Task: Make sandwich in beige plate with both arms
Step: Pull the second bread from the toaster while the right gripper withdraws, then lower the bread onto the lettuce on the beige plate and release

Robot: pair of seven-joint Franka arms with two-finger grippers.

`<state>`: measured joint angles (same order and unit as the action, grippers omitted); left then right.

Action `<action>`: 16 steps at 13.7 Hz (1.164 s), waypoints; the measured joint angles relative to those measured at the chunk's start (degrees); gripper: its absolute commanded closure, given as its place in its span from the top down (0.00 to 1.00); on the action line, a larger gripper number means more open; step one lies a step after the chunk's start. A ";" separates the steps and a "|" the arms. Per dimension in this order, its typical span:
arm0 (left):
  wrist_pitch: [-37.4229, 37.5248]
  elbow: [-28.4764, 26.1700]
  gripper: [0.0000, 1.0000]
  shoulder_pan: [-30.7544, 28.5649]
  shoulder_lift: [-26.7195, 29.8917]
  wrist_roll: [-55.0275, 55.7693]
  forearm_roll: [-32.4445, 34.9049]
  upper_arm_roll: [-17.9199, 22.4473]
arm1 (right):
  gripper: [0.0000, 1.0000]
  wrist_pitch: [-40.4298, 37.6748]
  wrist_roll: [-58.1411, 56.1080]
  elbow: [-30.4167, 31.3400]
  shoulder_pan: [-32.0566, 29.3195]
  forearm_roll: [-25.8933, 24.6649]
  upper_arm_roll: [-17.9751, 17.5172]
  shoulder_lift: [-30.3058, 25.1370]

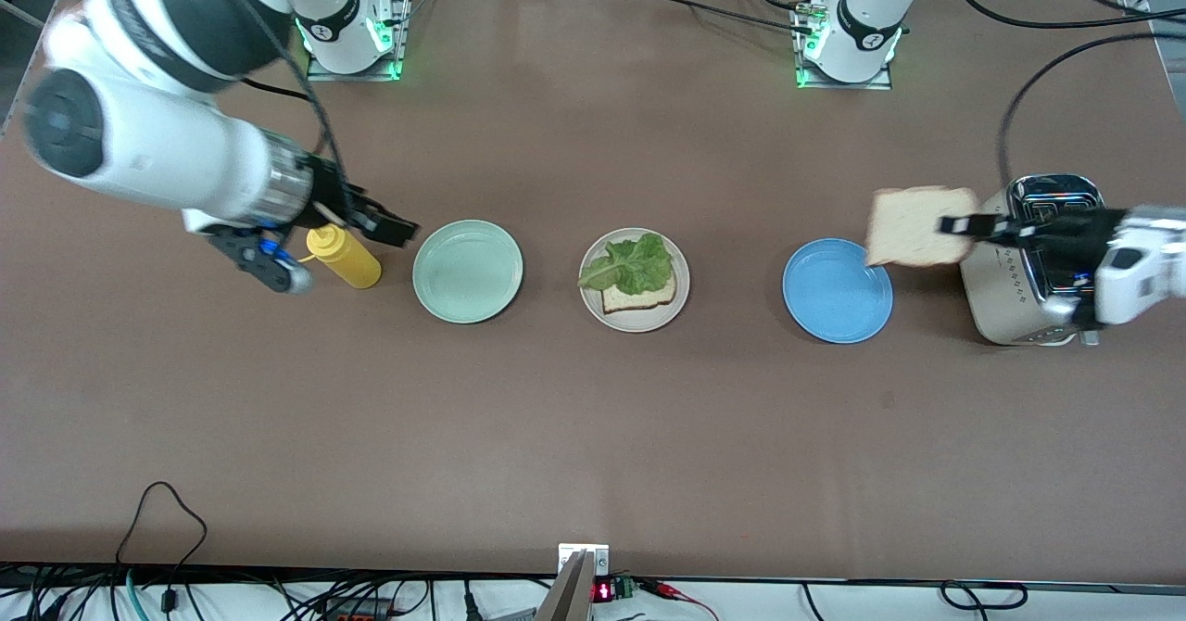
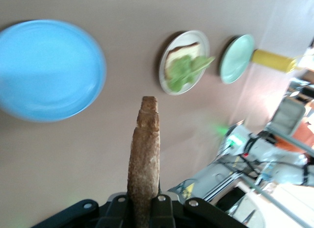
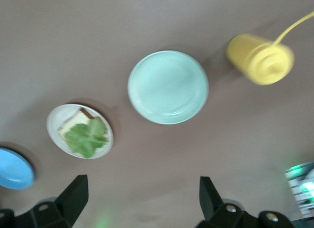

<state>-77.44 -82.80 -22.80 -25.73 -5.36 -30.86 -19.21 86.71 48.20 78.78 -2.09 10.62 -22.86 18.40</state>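
Observation:
The beige plate (image 1: 634, 323) sits mid-table with one toast slice (image 1: 641, 299) on it and a green lettuce leaf (image 1: 630, 264) on top. My left gripper (image 1: 964, 225) is shut on a second toast slice (image 1: 919, 227), held in the air between the blue plate and the toaster. In the left wrist view the slice (image 2: 144, 149) stands edge-on between the fingers (image 2: 143, 208), with the beige plate (image 2: 164, 83) ahead. My right gripper (image 1: 394, 225) is open and empty, over the table between the yellow bottle and the mint green plate; in the right wrist view (image 3: 142, 198) nothing lies between its fingers.
A blue plate (image 1: 837, 290) lies beside the beige plate toward the left arm's end, with a silver toaster (image 1: 1019, 273) past it. A mint green plate (image 1: 468, 271) and a yellow squeeze bottle (image 1: 345, 257) lie toward the right arm's end.

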 measured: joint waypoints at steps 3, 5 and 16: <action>-13.10 -9.82 0.00 0.22 0.20 0.69 -9.74 -5.37 | 1.00 -2.95 -20.34 3.18 -1.11 -1.95 7.17 -4.22; -20.82 -14.56 0.00 0.28 0.29 0.62 -14.25 -9.85 | 1.00 -2.88 -31.68 4.42 -1.57 -4.08 11.81 -5.38; -43.02 -25.59 0.00 5.07 -9.18 -17.04 -25.94 -18.50 | 1.00 0.66 -52.97 5.29 -0.75 -11.12 18.64 -6.97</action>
<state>-120.46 -108.39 -17.74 -34.91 -22.40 -56.80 -37.71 87.37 -4.77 84.07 -2.83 -0.50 -4.22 11.43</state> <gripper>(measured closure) 0.899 0.000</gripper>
